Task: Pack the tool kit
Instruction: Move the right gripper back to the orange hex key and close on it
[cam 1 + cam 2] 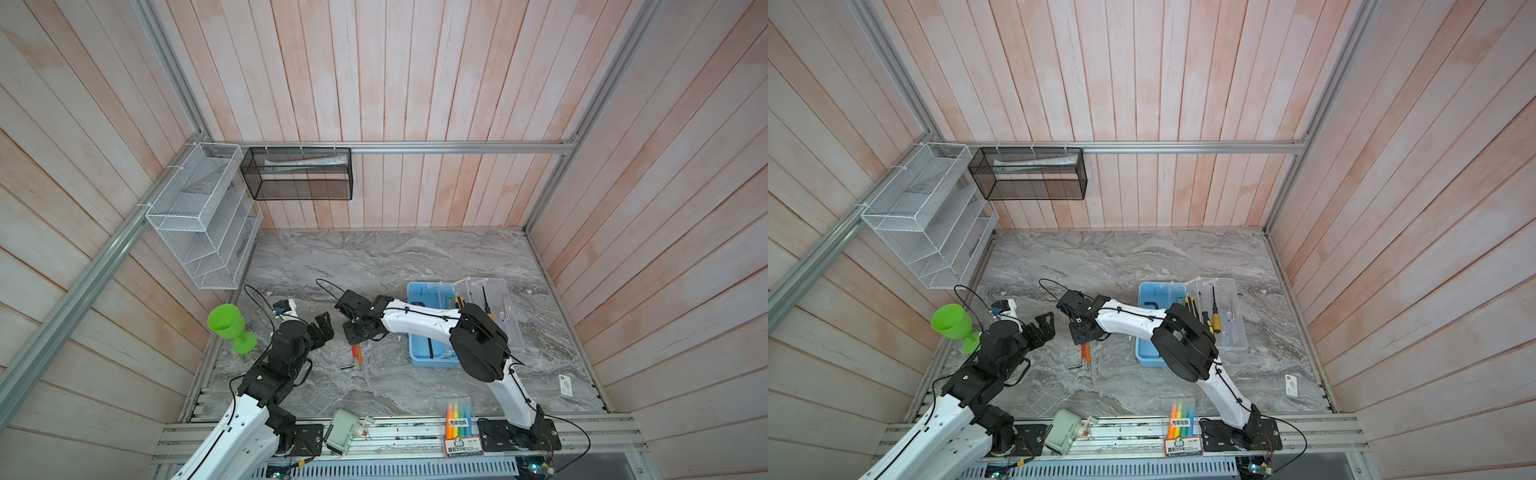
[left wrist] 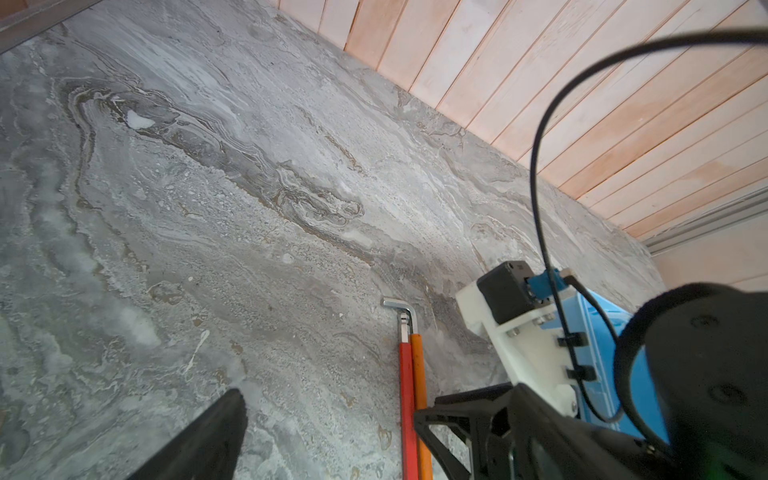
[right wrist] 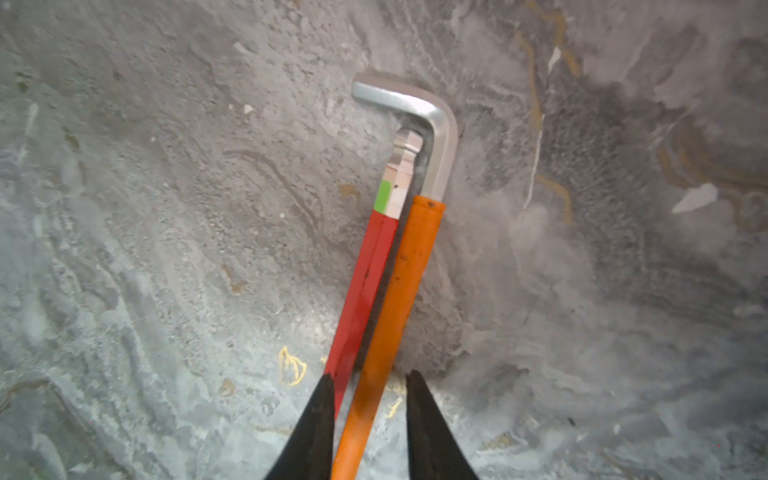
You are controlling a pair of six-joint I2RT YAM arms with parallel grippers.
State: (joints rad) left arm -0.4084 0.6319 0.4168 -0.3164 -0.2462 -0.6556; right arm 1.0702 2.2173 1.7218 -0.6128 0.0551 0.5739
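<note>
A grey marble table [image 1: 374, 257] sits inside wood-panelled walls. The light-blue case [image 1: 419, 353] lies open at the right, its clear lid [image 1: 509, 316] folded out to the right with screwdrivers [image 1: 1215, 316] resting on it. Left of the case, 2 hex keys lie side by side on the table, 1 orange-sleeved [image 3: 399, 291] and 1 red-sleeved [image 3: 361, 291]. The right gripper [image 3: 370, 419] reaches left over them, jaws narrow, straddling the orange one; whether it grips is unclear. The left gripper [image 1: 322, 328] hangs wide open nearby, holding nothing.
</note>
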